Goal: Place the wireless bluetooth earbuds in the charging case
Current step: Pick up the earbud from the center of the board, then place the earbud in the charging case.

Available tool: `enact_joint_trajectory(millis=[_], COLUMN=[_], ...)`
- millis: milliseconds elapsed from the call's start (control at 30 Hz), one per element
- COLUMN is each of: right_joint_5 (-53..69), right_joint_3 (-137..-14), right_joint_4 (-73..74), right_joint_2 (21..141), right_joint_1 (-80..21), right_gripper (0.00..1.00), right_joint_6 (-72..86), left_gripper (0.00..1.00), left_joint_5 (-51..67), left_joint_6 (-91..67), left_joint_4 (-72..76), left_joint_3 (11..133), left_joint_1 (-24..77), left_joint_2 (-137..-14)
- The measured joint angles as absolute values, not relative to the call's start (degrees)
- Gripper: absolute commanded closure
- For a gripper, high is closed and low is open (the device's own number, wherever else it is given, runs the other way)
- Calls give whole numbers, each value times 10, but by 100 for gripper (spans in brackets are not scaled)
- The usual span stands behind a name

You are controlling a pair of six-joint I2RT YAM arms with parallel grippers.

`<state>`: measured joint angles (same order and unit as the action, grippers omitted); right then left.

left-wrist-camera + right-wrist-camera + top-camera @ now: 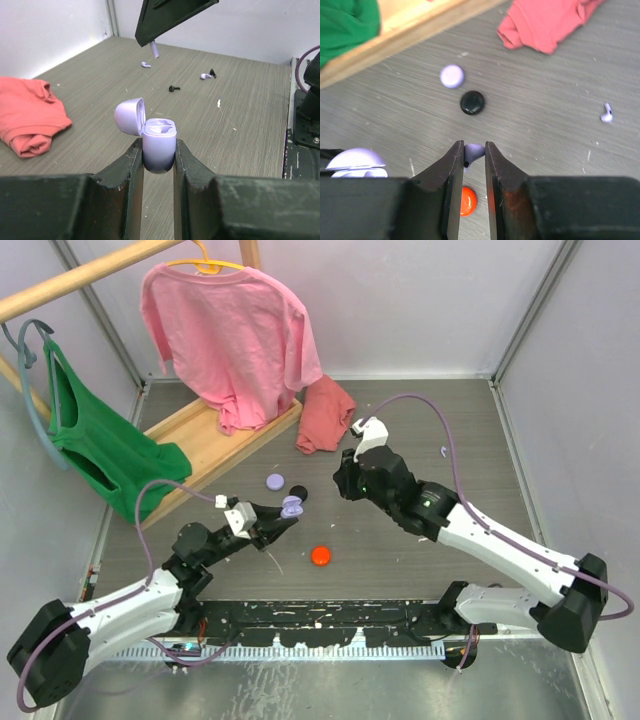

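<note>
Zero seated, seemingly; clamping open case point(159, 134) in left gripper point(158, 148), pinching lavender earbud point(474, 150) in right gripper point(473, 146) at case's 2 o'clock

Smooth plastic pieces on a matt, grained table point(430, 430).
I read the lavender charging case point(159, 150) as smooth plastic with a soft sheen, and the lavender earbud point(476, 150) the same. The fingers point(131, 170) of the left gripper point(158, 144) look like matt black plastic. The table top is matt grey with a fine grain. The black puck point(472, 102) is glossy. At the table's far left corner the rack point(215, 440) is bare pale wood. By the far edge lies soft, crumpled coral cloth point(30, 117).
</note>
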<state>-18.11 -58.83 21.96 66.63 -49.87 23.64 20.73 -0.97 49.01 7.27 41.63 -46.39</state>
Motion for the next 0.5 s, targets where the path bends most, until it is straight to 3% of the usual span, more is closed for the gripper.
enact_joint_trajectory(millis=[500], right_joint_5=[-70], right_joint_3=[-489], right_joint_4=[17], right_joint_2=[593], right_joint_1=[-563], right_gripper=[82], right_joint_6=[185], left_gripper=[97], left_joint_5=[177], left_joint_6=[-15], left_joint_4=[491], left_joint_3=[84], left_joint_1=[416], left_joint_2=[-410])
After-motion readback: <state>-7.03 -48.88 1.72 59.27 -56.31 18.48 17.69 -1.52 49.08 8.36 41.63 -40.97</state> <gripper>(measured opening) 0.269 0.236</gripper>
